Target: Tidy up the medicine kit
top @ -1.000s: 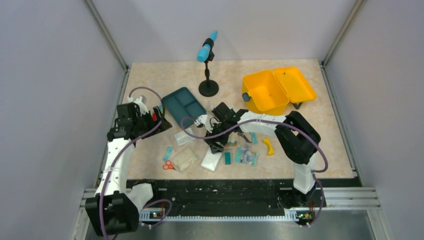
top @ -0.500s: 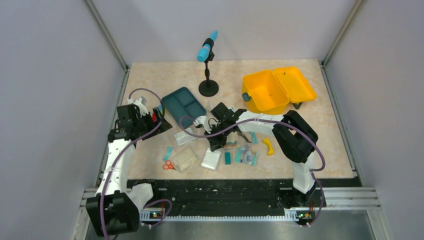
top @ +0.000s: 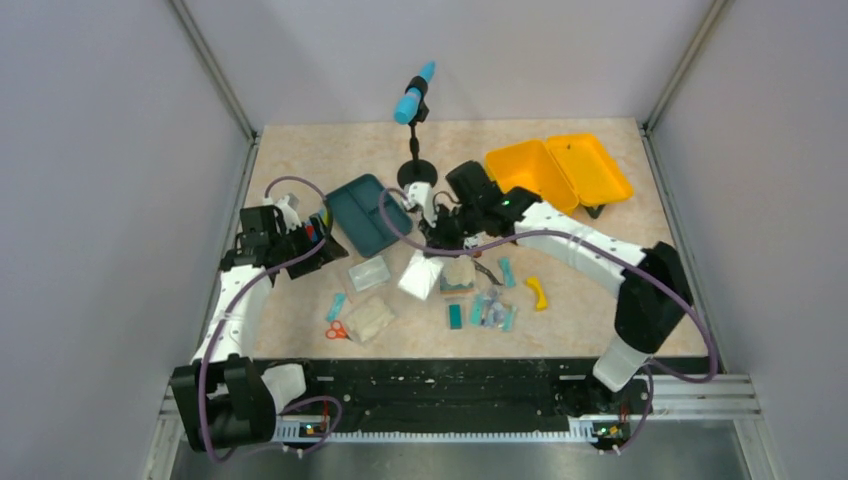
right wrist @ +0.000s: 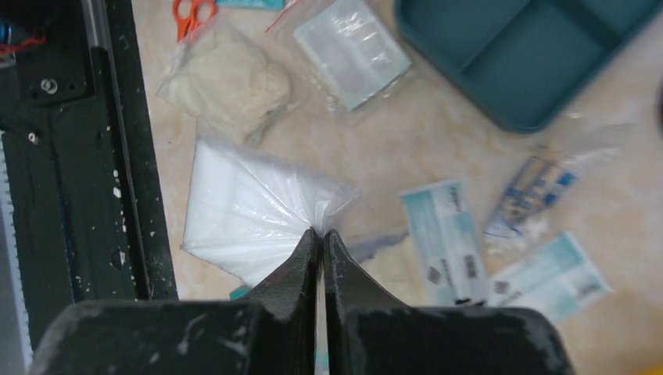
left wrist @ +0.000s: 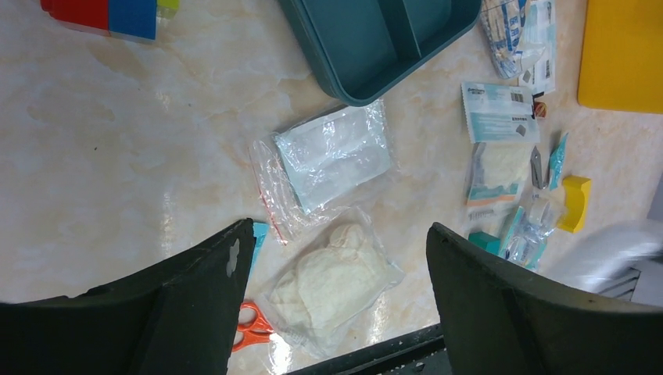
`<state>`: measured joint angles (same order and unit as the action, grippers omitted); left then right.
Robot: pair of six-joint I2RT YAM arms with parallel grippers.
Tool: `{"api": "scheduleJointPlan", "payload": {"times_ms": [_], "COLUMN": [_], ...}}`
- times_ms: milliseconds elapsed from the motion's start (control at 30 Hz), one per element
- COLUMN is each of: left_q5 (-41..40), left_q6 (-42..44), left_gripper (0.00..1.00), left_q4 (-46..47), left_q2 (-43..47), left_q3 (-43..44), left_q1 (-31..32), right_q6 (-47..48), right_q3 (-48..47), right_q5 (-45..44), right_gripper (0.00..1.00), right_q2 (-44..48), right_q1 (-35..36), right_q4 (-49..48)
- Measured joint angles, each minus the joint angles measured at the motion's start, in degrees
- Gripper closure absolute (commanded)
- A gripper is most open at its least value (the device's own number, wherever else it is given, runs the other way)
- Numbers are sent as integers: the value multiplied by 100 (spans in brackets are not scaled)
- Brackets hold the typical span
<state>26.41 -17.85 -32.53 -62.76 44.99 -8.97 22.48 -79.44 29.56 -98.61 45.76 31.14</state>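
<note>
The medicine kit [top: 555,178] is a yellow box lying open at the back right, and its yellow side [left wrist: 621,55] shows at the edge of the left wrist view. Its dark teal divided tray [top: 367,213] [right wrist: 532,55] [left wrist: 383,39] rests apart on the table, left of centre. My right gripper [right wrist: 319,230] [top: 437,248] is shut on a corner of a white plastic bag [right wrist: 250,215] [top: 422,277], which hangs above the table beside the tray. My left gripper [left wrist: 338,230] [top: 325,245] is open and holds nothing, above a bagged gauze pad [left wrist: 332,281].
Scattered supplies lie near the front: orange scissors [top: 337,330], a clear bag with a pad [top: 368,272] [left wrist: 332,160], printed packets [right wrist: 446,238], teal wrappers [top: 493,312] and a small yellow curved piece [top: 538,292]. A microphone stand [top: 416,175] rises behind the tray.
The right gripper closed on the white bag, lifted it off the table and carried it back toward the tray. The left arm shifted only slightly.
</note>
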Motion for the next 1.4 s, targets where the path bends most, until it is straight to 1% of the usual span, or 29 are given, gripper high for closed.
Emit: {"api": "scheduleJointPlan", "payload": {"times_ms": [133,267,367,433,567,700,900,1067,1300,1400], "left_q5": [70,103,118,127,142,219,321,376,374,374], "left_q6": [11,79,166,238,341,404,433,496,597,621], "left_gripper": [16,16,16,17,17,17,17,17,17,17], "left_q4": [-4,-13,-44,-87,-175,-212,-214,-225,-236,-238], "left_q2": [-245,-402,-481,-522,-540,-581,-693,-688,-627,-592], "left_q3": [48,190,297,350,376,378,389,400,400,400], "left_q1": [0,2,2,2,2,15,46,52,52,52], "right_q6": [-162,-518,-658,-708,-769,-723,-564,-525,-514,-608], "right_q3": [-339,-748,-894,-896,-905,-1032,-1403,-1537,-1567,-1751], "right_q5": [-20,-208,-616,-1043,-1718,-2107,-2426,-2452,-2361,-2347], "right_gripper": [100,100,100,100,100,100,100,100,100,100], "right_q2": [715,1014,1095,1099,1003,619,-350,-857,-1150,-1419], "right_q1": [-555,-1513,-2299,-2806,-3390,-3543,-3539,-3534,-3467,-3442], "right_q4": [240,308,254,190,37,-225,-367,-358,-365,-378]}}
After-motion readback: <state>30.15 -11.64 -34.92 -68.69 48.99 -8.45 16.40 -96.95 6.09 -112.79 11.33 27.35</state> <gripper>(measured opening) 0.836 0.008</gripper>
